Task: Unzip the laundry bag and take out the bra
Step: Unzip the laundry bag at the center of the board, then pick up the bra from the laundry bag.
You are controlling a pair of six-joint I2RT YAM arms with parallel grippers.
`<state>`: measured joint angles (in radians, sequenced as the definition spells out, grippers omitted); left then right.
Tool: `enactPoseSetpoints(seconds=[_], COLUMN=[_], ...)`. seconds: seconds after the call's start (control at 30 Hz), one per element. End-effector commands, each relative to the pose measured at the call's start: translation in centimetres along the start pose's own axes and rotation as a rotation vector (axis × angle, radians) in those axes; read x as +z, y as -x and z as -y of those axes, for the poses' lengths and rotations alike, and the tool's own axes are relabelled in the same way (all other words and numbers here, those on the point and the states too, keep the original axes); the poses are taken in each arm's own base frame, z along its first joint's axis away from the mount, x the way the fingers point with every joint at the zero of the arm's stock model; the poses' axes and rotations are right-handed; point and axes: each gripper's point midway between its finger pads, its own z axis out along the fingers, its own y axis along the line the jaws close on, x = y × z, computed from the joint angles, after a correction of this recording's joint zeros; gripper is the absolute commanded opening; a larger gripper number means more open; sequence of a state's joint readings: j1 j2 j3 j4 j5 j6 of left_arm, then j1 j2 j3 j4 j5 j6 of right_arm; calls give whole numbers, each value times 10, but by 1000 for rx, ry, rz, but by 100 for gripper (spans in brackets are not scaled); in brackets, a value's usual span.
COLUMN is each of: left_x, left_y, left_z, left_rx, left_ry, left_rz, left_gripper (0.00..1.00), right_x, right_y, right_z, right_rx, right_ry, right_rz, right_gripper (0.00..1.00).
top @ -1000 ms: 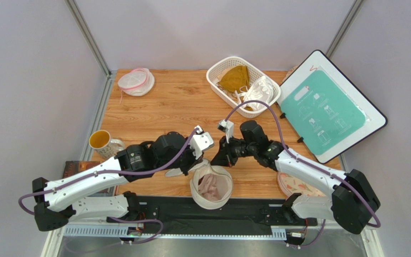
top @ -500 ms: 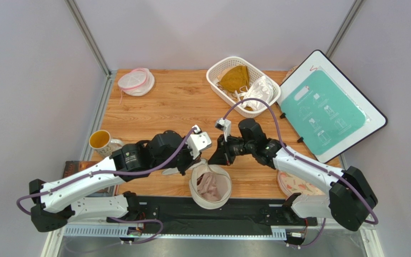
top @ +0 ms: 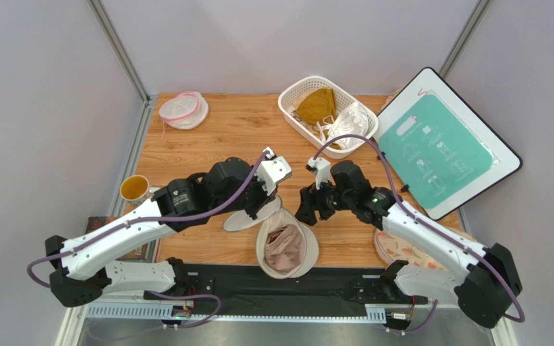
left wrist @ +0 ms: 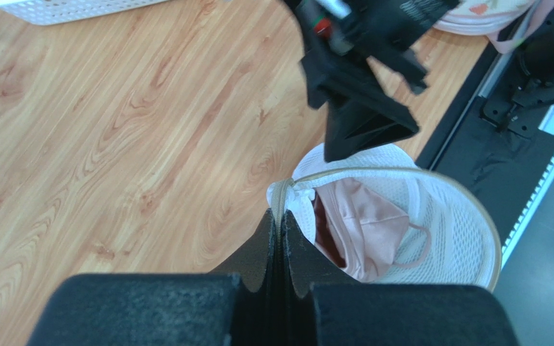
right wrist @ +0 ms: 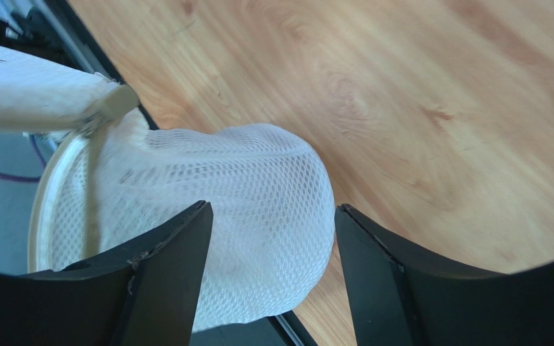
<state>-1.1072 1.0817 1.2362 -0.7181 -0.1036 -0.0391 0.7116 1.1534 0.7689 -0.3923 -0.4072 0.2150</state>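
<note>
Over the near edge of the light wooden tabletop (top: pixel 215 144), seen from the top camera, the whitish drum-shaped mesh laundry bag (top: pixel 260 251) sits mouth-up, partly over the black rail (top: pixel 215 285). Its round lid flap (top: pixel 242 218) is swung out to the left. Inside lies the pale dusty-pink soft bra (top: pixel 285 249), not yet lifted out. The left gripper (top: pixel 265 214) is at the flap. The right gripper (top: pixel 306 215) hangs just beside the bag's far-right rim.

From the left wrist, the jaws are pressed fully together with their tips at the bag's beige rim. They appear to pinch the zip edge, though the exact bite is hidden. The bra fills the opening beyond.

From the right wrist, the jaws stand wide apart and hold nothing, straddling the bag's mesh wall rather than its mouth.

Judging from this, closing where it stands would grab mesh, not bra, and could squash the bag or tug it off the table edge. If the left pinch slips, the flap may fall over the opening. A thin strap could also catch on the zip as the bra comes up.
</note>
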Motion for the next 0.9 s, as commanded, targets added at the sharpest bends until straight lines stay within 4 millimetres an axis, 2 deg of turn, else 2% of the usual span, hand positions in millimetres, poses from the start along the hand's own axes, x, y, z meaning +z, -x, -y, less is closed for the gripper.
enactPoseSetpoints(seconds=[0.0,0.03,0.07,0.1,0.13,0.17,0.23,0.27,0.33,0.43,0.57,0.63,0.67,0.7,0.77,0.87], left_x=[1,5,6,11,13,17,24,27,33,38,38,38,36,36,34,32], left_y=[9,7,8,5,3,0,-7,-8,-11,-12,-5,-4,0,0,2,2], left_z=[-10,-11,-13,-14,-22,-26,-37,-37,-42,-49,-56,-58,-58,-58,-60,-62], left_rx=[-5,-6,-6,-1,-14,-23,-52,-60,-81,-118,-159,-174,-179,-182,-189,-194], left_ry=[-1,0,0,-2,14,20,33,21,24,33,33,36,35,30,39,41], left_rz=[-27,-45,-48,-68,-80,-94,-123,-128,-148,-160,-153,-158,-149,-151,-146,-141], left_gripper=[0,0,0,0,0,0,0,0,0,0,0,0,0,0,0,0], right_x=[-45,-60,-71,-78,-94,-100,-112,-118,-120,-112,-88,-71,-65,-52,-40,-23], right_y=[45,57,59,62,72,77,85,90,91,88,83,82,79,76,69,54], right_z=[8,5,15,14,6,1,-12,-25,-37,-53,-83,-88,-97,-98,-103,-90], right_rx=[-26,-21,-5,-7,-17,-16,-24,-28,-28,-39,-86,-97,-110,-108,-97,-46], right_ry=[-178,-201,-279,-293,-284,-273,-225,-169,-119,-53,16,6,24,19,20,-37], right_rz=[161,213,235,255,312,343,399,428,441,428,385,345,326,290,260,223], right_gripper=[71,71,71,71,71,71,72,72,72,72,71,71,71,71,70,69])
